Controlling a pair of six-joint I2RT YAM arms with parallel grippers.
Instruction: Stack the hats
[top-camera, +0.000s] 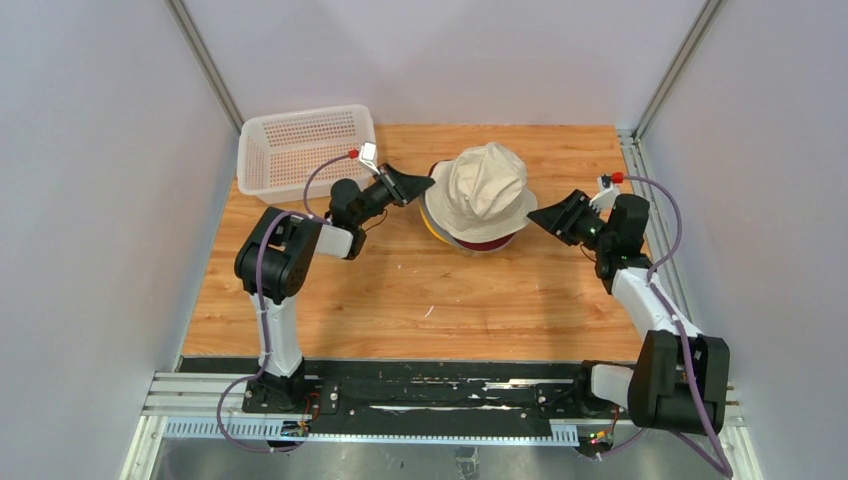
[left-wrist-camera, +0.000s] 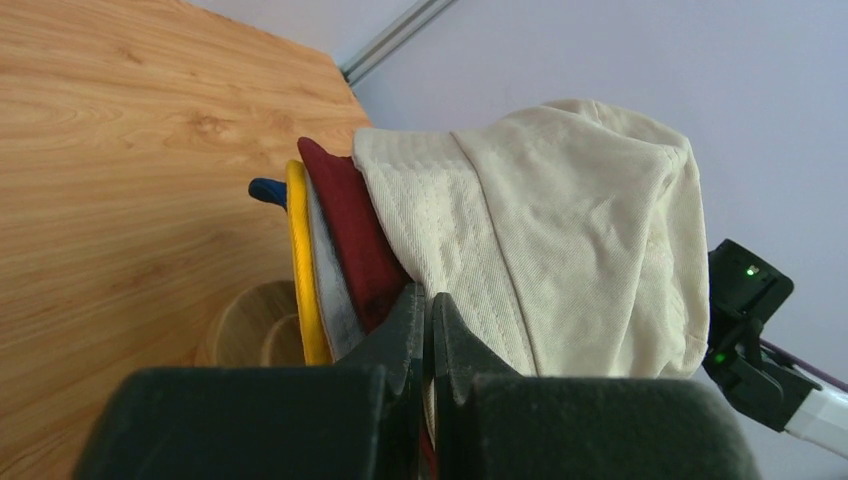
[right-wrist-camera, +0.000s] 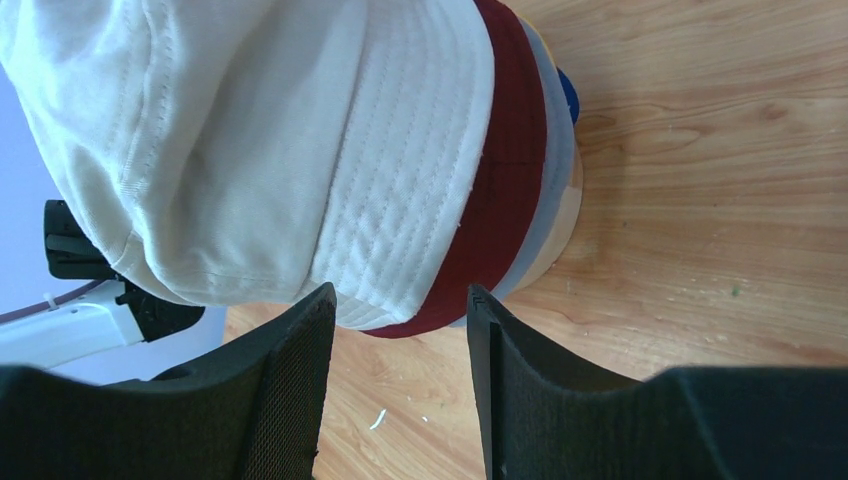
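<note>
The hats sit in one stack at the table's middle, with the beige hat (top-camera: 485, 190) (left-wrist-camera: 560, 230) (right-wrist-camera: 250, 150) on top. Under it show the brims of the dark red hat (left-wrist-camera: 350, 240) (right-wrist-camera: 500, 220), the grey hat (left-wrist-camera: 325, 280) (right-wrist-camera: 555, 170), the yellow hat (left-wrist-camera: 300, 270) (top-camera: 430, 228) and the navy hat (left-wrist-camera: 268, 190) (right-wrist-camera: 567, 95). My left gripper (top-camera: 428, 185) (left-wrist-camera: 430, 300) is shut on the beige hat's brim at the stack's left side. My right gripper (top-camera: 535, 215) (right-wrist-camera: 400, 295) stands open just right of the stack, its fingers apart from the brims.
A round wooden stand (left-wrist-camera: 245, 325) (right-wrist-camera: 560, 225) carries the stack from below. A white perforated basket (top-camera: 300, 150) stands at the back left, behind my left arm. Metal frame rails and grey walls close in the table's back and sides.
</note>
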